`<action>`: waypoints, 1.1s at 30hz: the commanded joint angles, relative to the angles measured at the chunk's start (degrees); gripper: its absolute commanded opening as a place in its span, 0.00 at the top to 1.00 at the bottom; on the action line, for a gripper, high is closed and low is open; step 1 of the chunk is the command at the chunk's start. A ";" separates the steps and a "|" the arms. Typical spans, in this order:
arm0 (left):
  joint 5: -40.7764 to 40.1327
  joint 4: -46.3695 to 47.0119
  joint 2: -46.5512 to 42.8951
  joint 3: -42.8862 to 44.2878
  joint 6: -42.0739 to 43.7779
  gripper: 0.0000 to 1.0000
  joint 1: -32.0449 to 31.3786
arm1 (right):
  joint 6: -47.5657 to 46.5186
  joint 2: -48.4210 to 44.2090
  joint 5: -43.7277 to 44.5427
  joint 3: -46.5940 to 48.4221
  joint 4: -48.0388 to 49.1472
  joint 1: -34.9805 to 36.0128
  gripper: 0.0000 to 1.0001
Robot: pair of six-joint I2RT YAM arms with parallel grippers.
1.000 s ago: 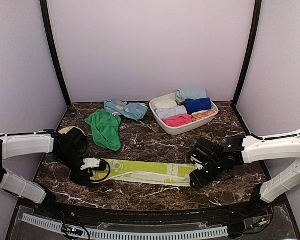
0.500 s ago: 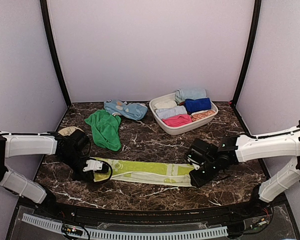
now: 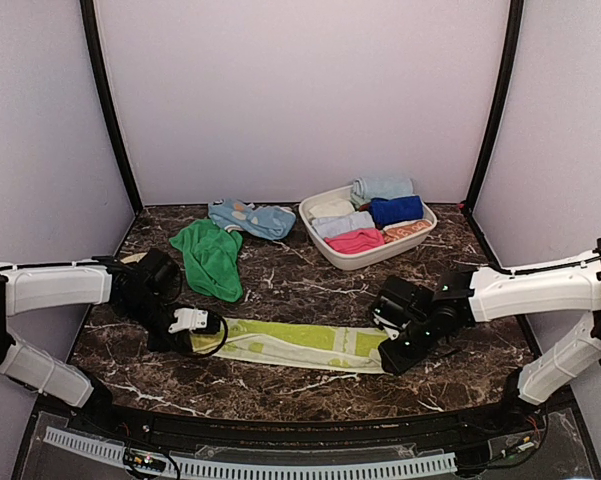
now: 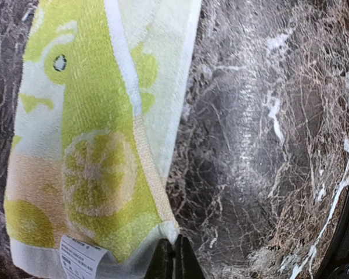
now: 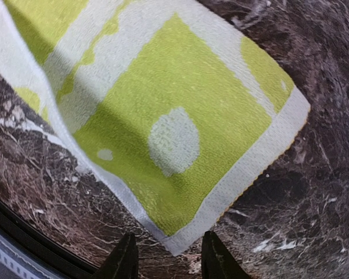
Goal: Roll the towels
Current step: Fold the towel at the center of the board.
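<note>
A long lime-yellow towel [image 3: 290, 343] with white marks lies stretched flat near the table's front edge. My left gripper [image 3: 202, 325] is at its left end. In the left wrist view the left gripper [image 4: 175, 258] is shut on a white-edged corner of that towel [image 4: 93, 133], next to its label [image 4: 81, 256]. My right gripper [image 3: 388, 352] is at the right end. It stands open [image 5: 168, 258], and the corner of the towel [image 5: 174, 128] lies just ahead of the gap, not pinched. A plain green towel [image 3: 210, 258] lies crumpled at the back left.
A white basin [image 3: 332, 255] with several rolled cloths stands at the back right. A blue patterned cloth [image 3: 252, 217] lies beside the green towel. A tan disc [image 3: 130, 262] sits behind my left arm. The dark marble table's front edge is close below the towel.
My left gripper has shut on the towel's left corner and drawn it slightly right and away from the front edge. My right gripper has barely moved at the right end.
</note>
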 commanded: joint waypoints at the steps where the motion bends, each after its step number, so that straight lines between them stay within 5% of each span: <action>1: 1.19 -2.00 -1.29 3.06 -1.75 1.00 -0.12 | -0.63 0.55 1.32 2.25 -2.53 0.89 0.54; 11: 0.08 -1.72 -0.47 4.03 -2.42 1.00 -0.17 | -1.46 5.54 2.71 2.85 -2.09 3.37 0.51; 16: -0.60 -1.80 -0.81 4.38 -2.42 1.00 -0.18 | -1.10 6.48 5.57 3.78 -1.63 3.49 0.63; 23: -1.95 -1.75 -1.08 5.08 -2.46 1.00 -0.16 | -1.04 5.64 8.45 5.26 -2.85 3.46 1.00; 33: -13.12 8.29 0.24 10.30 -2.37 1.00 0.78 | -3.96 5.00 14.89 10.90 -9.45 2.96 1.00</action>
